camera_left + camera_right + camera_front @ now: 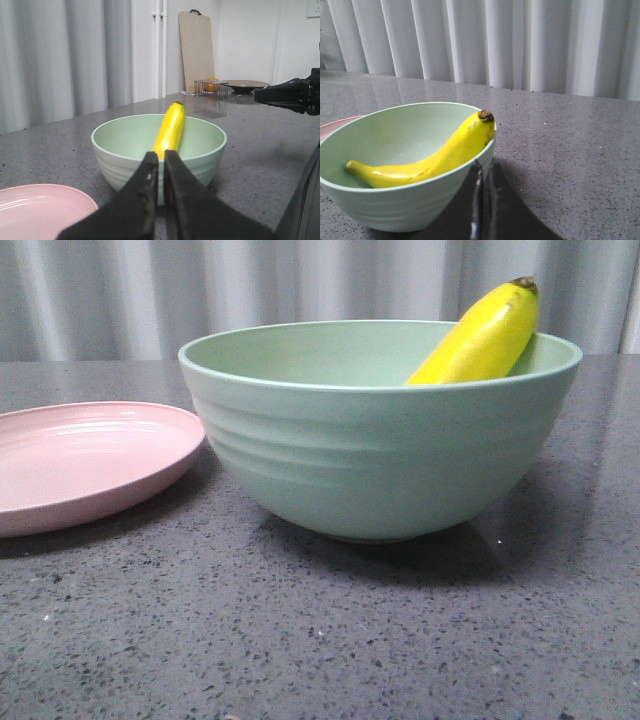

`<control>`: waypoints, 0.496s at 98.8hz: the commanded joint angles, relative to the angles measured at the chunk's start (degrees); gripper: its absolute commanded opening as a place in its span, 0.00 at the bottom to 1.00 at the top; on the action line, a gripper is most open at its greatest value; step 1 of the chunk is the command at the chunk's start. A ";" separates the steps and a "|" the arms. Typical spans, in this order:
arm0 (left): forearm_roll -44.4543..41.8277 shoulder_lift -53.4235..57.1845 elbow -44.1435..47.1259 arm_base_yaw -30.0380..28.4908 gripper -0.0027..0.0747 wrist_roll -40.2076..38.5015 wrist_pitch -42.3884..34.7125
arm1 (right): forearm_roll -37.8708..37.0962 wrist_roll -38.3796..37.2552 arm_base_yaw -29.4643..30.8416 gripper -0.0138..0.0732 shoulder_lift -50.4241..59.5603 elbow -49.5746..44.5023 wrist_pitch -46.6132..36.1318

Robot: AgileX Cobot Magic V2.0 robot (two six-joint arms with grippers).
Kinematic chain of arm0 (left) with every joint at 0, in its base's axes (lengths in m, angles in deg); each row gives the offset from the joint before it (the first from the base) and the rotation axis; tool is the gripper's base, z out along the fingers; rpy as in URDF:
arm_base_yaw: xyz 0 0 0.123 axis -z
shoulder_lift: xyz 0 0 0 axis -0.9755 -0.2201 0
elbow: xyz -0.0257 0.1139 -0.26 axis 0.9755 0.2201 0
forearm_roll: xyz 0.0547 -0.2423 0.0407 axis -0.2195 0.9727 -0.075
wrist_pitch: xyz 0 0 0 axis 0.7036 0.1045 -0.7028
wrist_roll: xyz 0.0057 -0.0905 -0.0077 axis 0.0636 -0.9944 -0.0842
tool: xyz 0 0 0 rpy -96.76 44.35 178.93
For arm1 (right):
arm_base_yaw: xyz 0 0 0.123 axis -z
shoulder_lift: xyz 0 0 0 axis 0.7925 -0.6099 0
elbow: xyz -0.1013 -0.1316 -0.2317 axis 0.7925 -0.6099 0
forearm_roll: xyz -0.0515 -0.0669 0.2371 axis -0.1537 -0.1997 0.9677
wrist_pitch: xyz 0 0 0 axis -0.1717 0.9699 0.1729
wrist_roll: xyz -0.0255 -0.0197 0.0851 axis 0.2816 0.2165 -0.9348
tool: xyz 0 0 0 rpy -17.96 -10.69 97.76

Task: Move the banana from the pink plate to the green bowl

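Left gripper (161, 159): nearest in the left wrist view, black fingers pressed almost together with a thin slit between, clenched on nothing, raised in front of the bowl.
Right gripper (482, 172): nearest in the right wrist view, dark fingers closed to a narrow seam, empty, poised just outside the bowl's rim below the banana's tip.
Countertop (320, 640): dark grey speckled stone, bare along the near edge in the front view.
Pink plate (90, 455): low on the left edge of the front view, nothing on it, just beside the bowl; touching or not, cannot tell.
Green bowl (385, 455): upright at mid-counter, ridged outside, casting a shadow to the right.
Banana (487, 337): inside the bowl, lower end down near the bottom, dark tip leaning on and rising above the far right rim.
Curtain (300, 290): pale grey pleats behind the counter's far edge.
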 commanded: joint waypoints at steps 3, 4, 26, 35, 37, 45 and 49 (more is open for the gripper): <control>0.33 -0.51 -1.31 0.03 0.01 -0.07 -3.98 | -0.69 0.63 0.09 0.08 -0.36 1.66 -4.11; 0.33 -0.51 -1.31 0.03 0.01 -0.07 -3.98 | -0.69 0.63 0.09 0.08 -0.36 1.66 -4.11; -9.91 -0.48 1.69 -1.27 0.01 -0.07 -7.30 | -0.69 0.63 0.09 0.08 -0.36 1.66 -4.11; -11.44 -0.48 4.39 -5.42 0.01 -0.78 -13.38 | -0.69 0.63 0.09 0.08 -0.36 1.66 -4.11; -11.55 -0.48 4.83 -6.70 0.01 -0.79 -14.90 | -0.69 0.63 0.09 0.08 -0.36 1.66 -4.11; -11.69 -0.38 7.35 -11.97 0.01 -1.98 -20.12 | -0.69 0.63 0.09 0.08 -0.36 1.66 -4.11; -12.40 -0.27 8.40 -15.14 0.01 -4.77 -22.20 | -0.69 0.63 0.09 0.08 -0.36 1.66 -4.11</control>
